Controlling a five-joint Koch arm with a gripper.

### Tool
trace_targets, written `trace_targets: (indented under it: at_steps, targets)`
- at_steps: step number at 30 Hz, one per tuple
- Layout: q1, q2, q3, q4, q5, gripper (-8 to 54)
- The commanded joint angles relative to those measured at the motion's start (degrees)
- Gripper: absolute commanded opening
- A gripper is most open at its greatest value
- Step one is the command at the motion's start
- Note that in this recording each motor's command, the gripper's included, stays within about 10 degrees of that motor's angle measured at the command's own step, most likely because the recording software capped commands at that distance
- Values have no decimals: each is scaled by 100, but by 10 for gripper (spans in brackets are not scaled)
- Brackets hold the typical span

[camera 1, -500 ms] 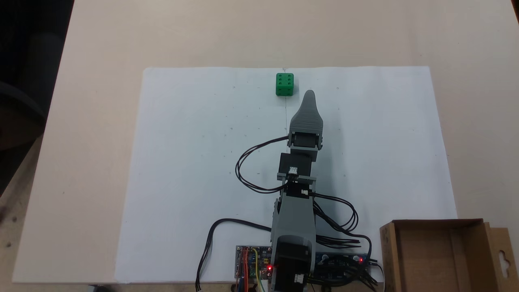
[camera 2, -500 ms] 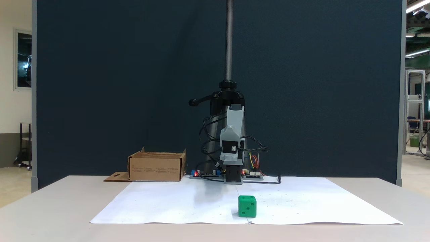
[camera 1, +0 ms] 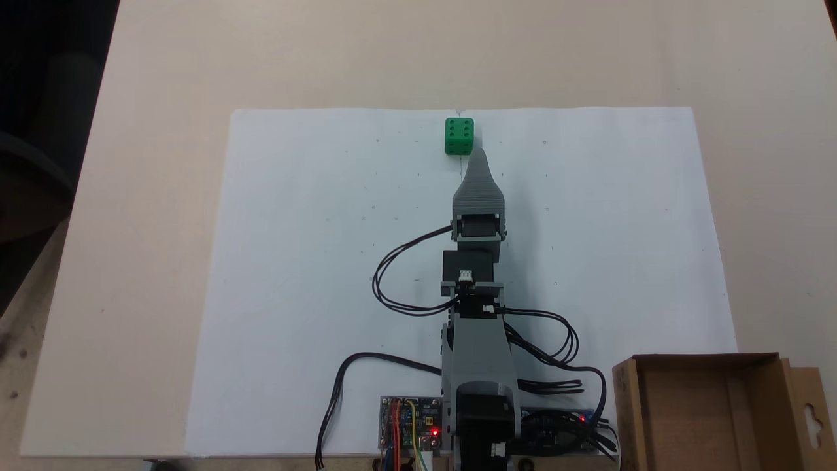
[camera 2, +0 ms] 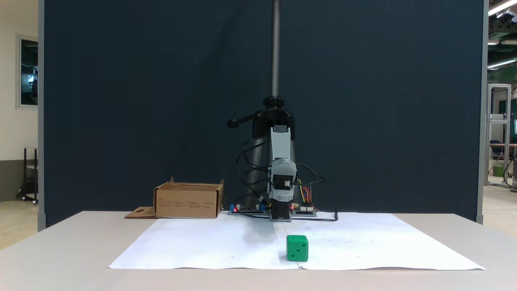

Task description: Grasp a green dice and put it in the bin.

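Step in hand: you are on the approach to the small bright green plastic dice with rounded edges [camera 1: 459, 136]; nothing is gripped yet.
Dice place: it sits on the white paper sheet [camera 1: 314, 261], close to the sheet's far edge from the arm's base and about midway along that edge, six pips up in the top-down fixed view.
Tool: the grey ribbed plastic gripper [camera 1: 479, 157] points at the dice, its tip just beside the cube's near right corner in that view. Only one jaw shows, the other lying under it, so you cannot tell how far it is spread.
Doing it well: my reading is that the tip is a little right of the cube's middle, so swing slightly left, spread the jaws wider than the cube, lower until they straddle two flat faces, then close. The rounded edges may let it squirt out of a corner pinch.
Bin: the low brown cardboard box with a hang-hole flap [camera 1: 706, 412] waits well apart, beside the sheet's near right corner, next to the arm's base.
Surface: pale beige tabletop [camera 1: 163, 78], flat and matt.
Room: a dark blue partition [camera 2: 141, 101] stands behind the table, with a lit workshop beyond it.
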Motion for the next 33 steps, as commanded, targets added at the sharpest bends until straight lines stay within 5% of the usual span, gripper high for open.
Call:
trace_targets:
  at_steps: [1,33]
  targets:
    - [44,624,396,-105,-325,432]
    - [-79,642,299,-123,-352,420]
